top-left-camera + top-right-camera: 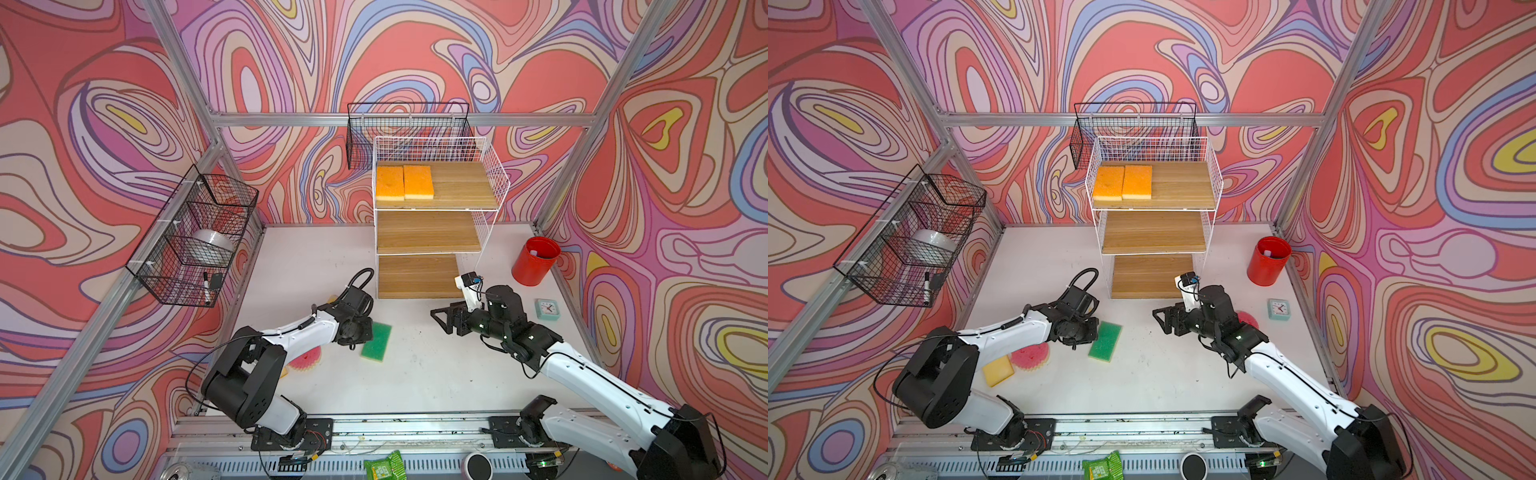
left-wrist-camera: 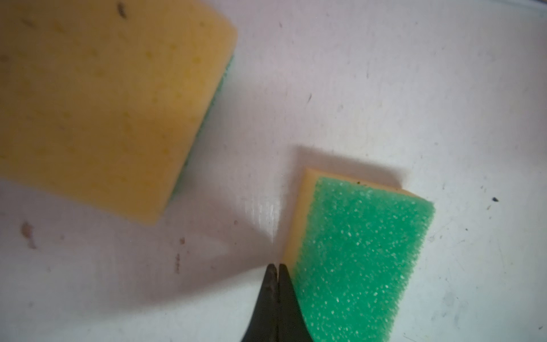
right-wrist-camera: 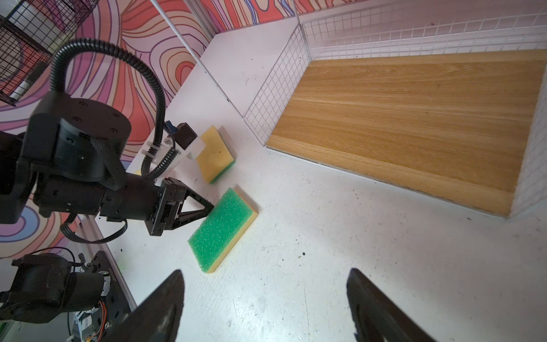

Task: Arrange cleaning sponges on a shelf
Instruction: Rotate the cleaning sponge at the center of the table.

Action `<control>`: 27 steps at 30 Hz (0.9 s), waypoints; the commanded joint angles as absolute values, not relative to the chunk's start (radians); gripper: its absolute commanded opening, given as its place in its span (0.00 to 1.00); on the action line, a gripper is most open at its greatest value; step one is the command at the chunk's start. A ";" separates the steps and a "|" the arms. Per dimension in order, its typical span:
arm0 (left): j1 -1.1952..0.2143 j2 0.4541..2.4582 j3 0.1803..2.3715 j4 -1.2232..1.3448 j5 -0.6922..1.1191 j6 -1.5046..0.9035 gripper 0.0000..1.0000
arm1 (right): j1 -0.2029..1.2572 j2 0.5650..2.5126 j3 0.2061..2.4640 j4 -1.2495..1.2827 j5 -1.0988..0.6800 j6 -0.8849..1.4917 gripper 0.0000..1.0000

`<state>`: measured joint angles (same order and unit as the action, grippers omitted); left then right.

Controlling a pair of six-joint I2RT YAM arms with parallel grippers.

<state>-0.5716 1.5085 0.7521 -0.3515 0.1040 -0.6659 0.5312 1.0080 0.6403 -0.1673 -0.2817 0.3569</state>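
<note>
A white wire shelf with three stepped wooden boards stands at the far middle of the table. Two orange-topped sponges lie flat and touching at the left end of its top board, their long sides running near to far. The middle and bottom boards are bare. Five more sponges show on the table, so the job looks under halfway done.

A green-topped sponge lies flat, scrub face up, near-left of the bottom board. Its long axis runs near to far, the far end leaning slightly right toward the shelf. The left gripper sits at this sponge's left long edge, jaws pressed together with nothing between them.

An upturned sponge lies yellow side up just beyond, green showing beneath. A round pink sponge and a yellow-faced sponge sit beside the left arm. Another pink sponge peeks from under the right arm. The right gripper hovers spread wide and empty
</note>
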 commanded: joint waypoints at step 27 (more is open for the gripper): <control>-0.755 1.181 0.643 -0.361 -0.025 -0.893 0.00 | 0.528 1.043 0.686 -0.339 -0.154 0.367 0.98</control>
